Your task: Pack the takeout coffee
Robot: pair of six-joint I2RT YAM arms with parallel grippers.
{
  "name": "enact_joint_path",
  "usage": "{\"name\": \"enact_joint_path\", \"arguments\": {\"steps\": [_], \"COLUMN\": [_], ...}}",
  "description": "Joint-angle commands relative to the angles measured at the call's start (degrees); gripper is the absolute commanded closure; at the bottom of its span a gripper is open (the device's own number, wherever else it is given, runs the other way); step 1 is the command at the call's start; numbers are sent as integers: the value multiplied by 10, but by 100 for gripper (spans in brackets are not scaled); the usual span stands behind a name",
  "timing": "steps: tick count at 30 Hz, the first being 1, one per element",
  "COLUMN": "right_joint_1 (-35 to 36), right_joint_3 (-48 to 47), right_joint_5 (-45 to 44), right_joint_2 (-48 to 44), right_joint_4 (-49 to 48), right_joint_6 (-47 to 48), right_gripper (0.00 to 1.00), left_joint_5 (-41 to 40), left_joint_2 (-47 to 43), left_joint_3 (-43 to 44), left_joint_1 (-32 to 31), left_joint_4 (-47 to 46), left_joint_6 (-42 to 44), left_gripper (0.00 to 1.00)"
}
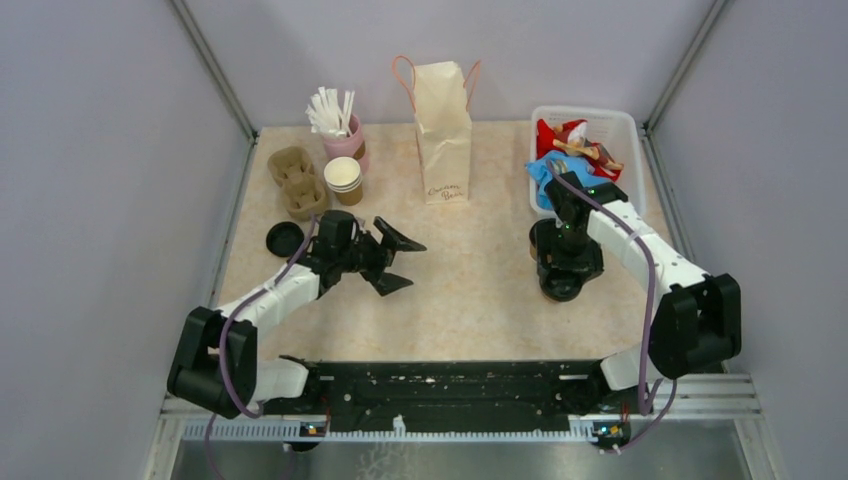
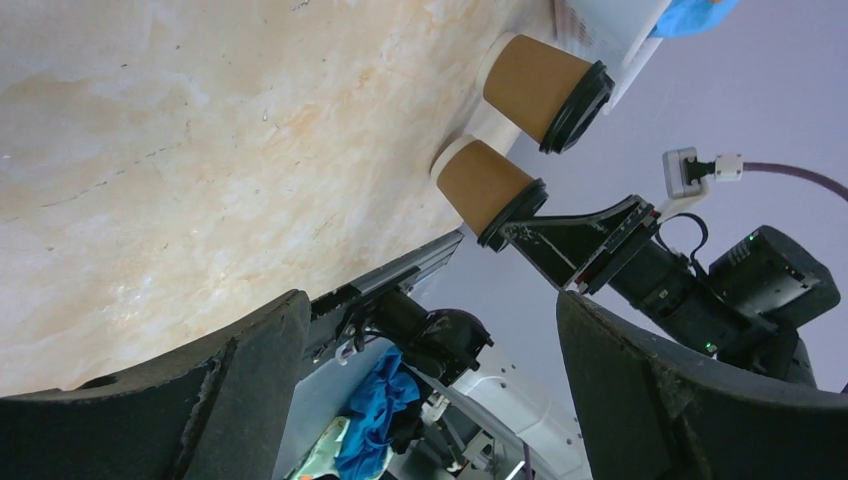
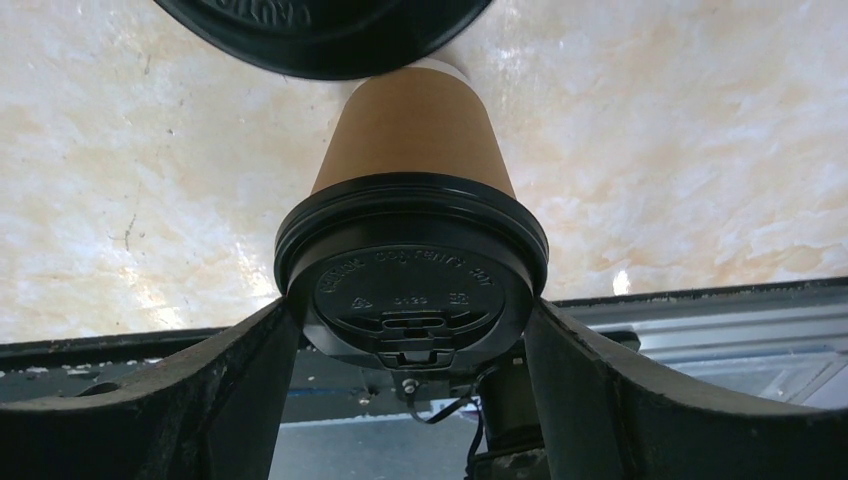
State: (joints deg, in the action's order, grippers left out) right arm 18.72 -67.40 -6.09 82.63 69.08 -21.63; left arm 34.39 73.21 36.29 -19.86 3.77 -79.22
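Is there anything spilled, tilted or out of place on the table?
Nothing spilled: the cup and second cup stand upright, lidded. One loose lid lies alone near the table's left edge.

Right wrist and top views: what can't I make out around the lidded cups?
- Top external: the right end effector covers most of the black-lidded brown paper cup it straddles and the matching second cup.
- Right wrist: the top edge crops the second cup; whether the fingers press the straddled cup's lid is unclear.
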Motion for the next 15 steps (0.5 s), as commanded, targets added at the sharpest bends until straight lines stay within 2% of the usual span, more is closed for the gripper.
{"name": "enact_joint_path", "arguments": {"steps": [1,6,15], "right_joint_1": [-9,-17,-17], "right_joint_3": [-16,-9,-13], "right_joint_5": [20,41,51], "right_joint_2": [8,20,11], "right_joint_4": [-34,-55,-55], "right_joint_6": [26,30,36], "right_gripper": [23,21,4], "left_joint_5": [22,30,23], "left_joint_2": [8,11,-5], "left_joint_3": [26,32,61], "left_joint_1": [4,6,9], "left_joint_4": [9,15,55], "left_joint_6": [31,40,82], "left_gripper": [2,2,2]}}
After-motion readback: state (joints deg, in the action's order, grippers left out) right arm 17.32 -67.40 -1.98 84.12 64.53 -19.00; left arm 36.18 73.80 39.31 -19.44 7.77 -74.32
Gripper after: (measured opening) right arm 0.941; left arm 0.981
